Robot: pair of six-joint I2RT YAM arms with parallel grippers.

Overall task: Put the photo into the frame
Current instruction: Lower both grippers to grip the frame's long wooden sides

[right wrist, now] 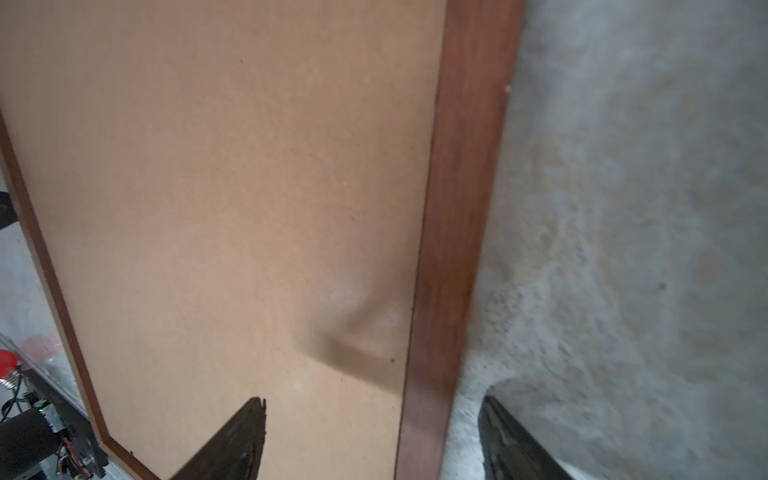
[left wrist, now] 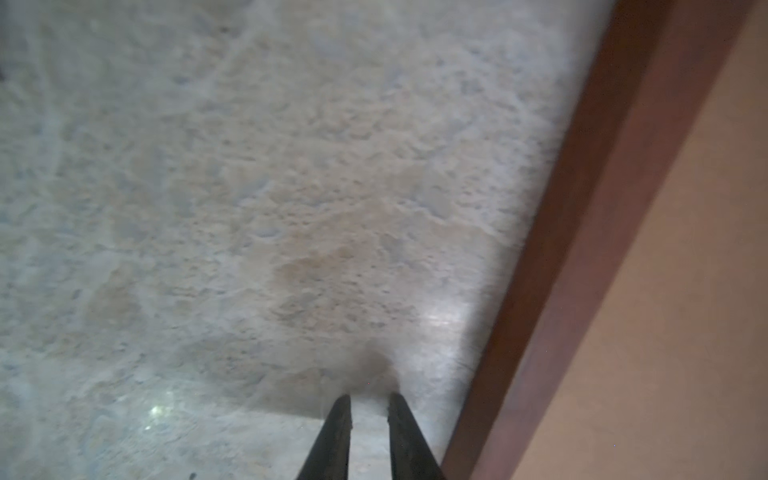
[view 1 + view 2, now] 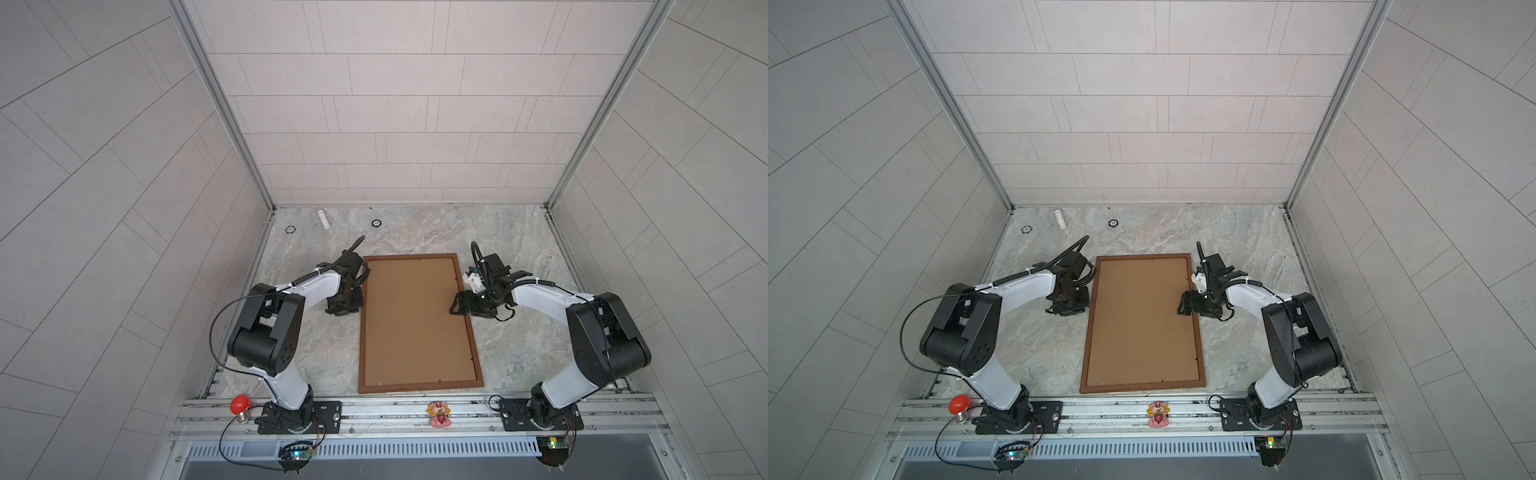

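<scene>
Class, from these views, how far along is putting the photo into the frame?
Looks done: the backing board lies inside the frame; no photo shows, presumably it is beneath. In hand: nothing; right gripper open astride a frame rail, left gripper empty beside it. Remaining: perhaps securing the board.

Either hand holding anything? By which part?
Nothing is held. The right hand is open astride a long rail of the thin dark-brown wooden frame, not closed on it; the left hand, narrowly parted, is over the marble table beside it.
</scene>
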